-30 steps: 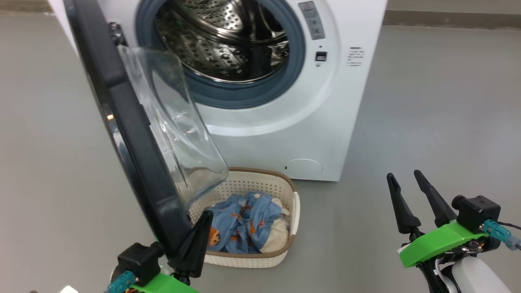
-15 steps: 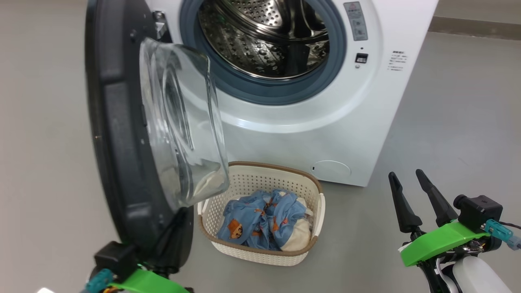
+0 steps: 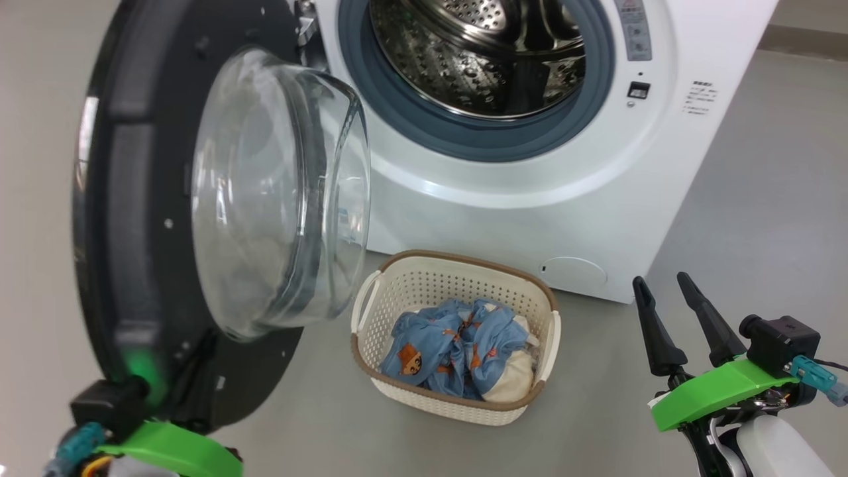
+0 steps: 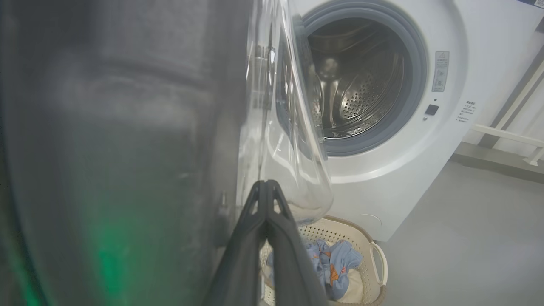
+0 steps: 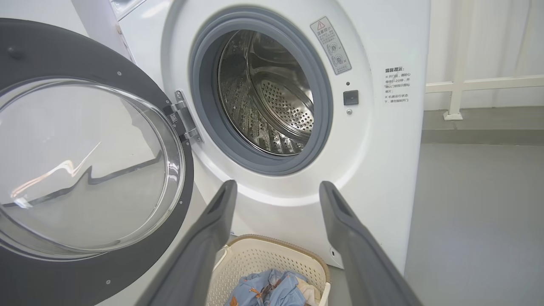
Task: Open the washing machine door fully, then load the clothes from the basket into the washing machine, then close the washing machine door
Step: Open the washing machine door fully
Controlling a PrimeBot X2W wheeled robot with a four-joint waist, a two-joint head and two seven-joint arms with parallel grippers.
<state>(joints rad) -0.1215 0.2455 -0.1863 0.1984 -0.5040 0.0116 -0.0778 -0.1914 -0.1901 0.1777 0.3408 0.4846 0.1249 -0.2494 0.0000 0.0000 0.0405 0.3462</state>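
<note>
At 9 o'clock of the washing machine (image 3: 517, 212), the door (image 3: 218, 205) stood wider than a second earlier, with the left gripper (image 4: 266, 185), fingers pressed together, against its lower rim. Right gripper (image 3: 659, 279) idled spread at 4 o'clock; clothes (image 3: 457, 344) in the basket (image 3: 457, 260) at 6 o'clock judged next.

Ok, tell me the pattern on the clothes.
Light blue with orange-brown cartoon figures, plus a cream-white piece; the head view shows the clothes best.

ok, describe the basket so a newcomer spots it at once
Find the big white front-loading washing machine with its round black-rimmed glass door open. On the grey floor before it sits a small cream perforated plastic basket. Its brown woven-look rim and blue cartoon-print clothes inside set it apart.
</note>
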